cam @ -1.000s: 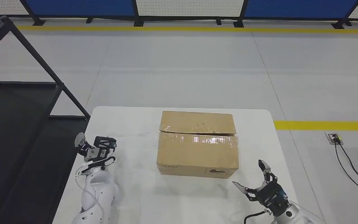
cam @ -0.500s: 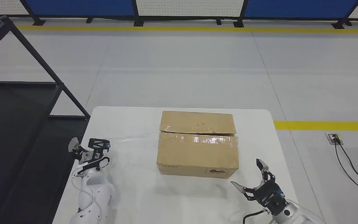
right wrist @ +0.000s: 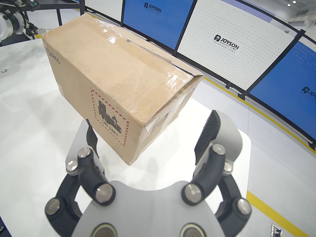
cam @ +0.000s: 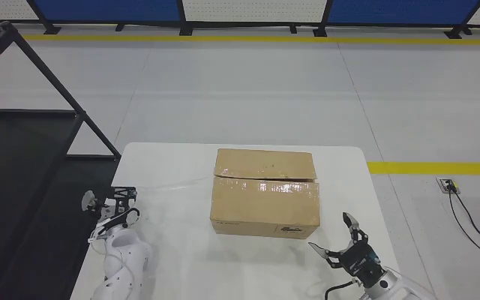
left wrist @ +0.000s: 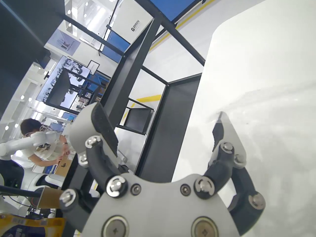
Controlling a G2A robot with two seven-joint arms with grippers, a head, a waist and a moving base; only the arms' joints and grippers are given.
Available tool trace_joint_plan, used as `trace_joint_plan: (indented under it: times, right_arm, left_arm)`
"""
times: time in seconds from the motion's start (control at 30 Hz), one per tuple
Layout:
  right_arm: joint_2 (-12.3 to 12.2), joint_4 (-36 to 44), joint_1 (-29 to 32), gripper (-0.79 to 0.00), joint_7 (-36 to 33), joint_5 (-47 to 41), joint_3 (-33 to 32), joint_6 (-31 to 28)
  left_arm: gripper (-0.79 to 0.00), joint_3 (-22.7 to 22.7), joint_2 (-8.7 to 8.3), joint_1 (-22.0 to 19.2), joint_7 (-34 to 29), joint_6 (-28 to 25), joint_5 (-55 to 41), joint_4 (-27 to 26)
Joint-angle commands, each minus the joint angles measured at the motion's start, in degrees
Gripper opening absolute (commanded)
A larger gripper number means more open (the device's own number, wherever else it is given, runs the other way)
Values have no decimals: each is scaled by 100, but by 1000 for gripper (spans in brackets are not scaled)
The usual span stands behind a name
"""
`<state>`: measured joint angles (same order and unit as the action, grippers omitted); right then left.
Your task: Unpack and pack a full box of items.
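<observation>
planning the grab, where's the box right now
In the top view the box sits closed, central on the table; the open right gripper is off its near right corner, the left gripper farther, by the left edge.

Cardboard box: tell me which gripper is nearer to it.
Right. The right gripper hangs just off the cardboard box's near right corner, open toward it. The left gripper is over the table's left edge, well away from the box.

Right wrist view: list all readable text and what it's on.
"UN 3481": red-dashed label on the box.
"JOYSON": panels behind the table.
End-face print and side sticker on the box: too blurred to read.
</observation>
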<state>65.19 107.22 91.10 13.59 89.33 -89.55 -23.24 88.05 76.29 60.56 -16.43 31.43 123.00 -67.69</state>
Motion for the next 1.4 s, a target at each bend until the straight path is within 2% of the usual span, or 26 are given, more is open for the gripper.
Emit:
trace_joint_plan:
  times: [0.0, 0.1, 0.57, 0.7, 0.87, 1.03, 1.13, 1.17, 1.23, 1.27, 1.37]
  right_arm:
    - [-1, -7, -21, 0, -9, 1, 16, -10]
    - [-1, -11, -61, 0, -35, -2, 49, -17]
    - [-7, -55, -211, 0, -87, 5, 157, -34]
    - [-13, -51, -216, 0, -89, 13, 152, -49]
    - [-25, -39, -214, 0, -69, -18, 82, -63]
    - [-42, -31, -197, 0, -13, -56, -57, -85]
    - [-80, -20, -232, 0, 64, -116, -159, -548]
    - [-100, -34, -264, 0, 87, -162, -191, -855]
    - [-151, -117, -383, 0, 76, -291, -294, -1560]
    - [-175, -115, -437, 0, -114, -180, -393, -1646]
    - [-175, -115, -437, 0, -114, -180, -393, -1646]
  left_arm:
    - [0, -5, 15, 3, -21, 145, 30, 14]
    - [0, 36, 24, 6, -98, 291, 124, 36]
    - [0, 205, 61, 69, -62, 309, 23, -109]
    - [0, 258, 50, 289, 456, 111, -139, -500]
    - [0, 304, -15, 736, 1545, -480, -59, -1069]
    - [0, 327, -62, 1093, 2347, -987, -95, -1491]
    - [0, 394, -105, 1284, 2758, -1480, -150, -1720]
    - [0, 420, -121, 1340, 2842, -1681, -151, -1789]
    - [0, 420, -121, 1340, 2842, -1681, -151, -1789]
    - [0, 420, -121, 1340, 2842, -1681, -151, -1789]
    - [0, 420, -121, 1340, 2842, -1681, -151, -1789]
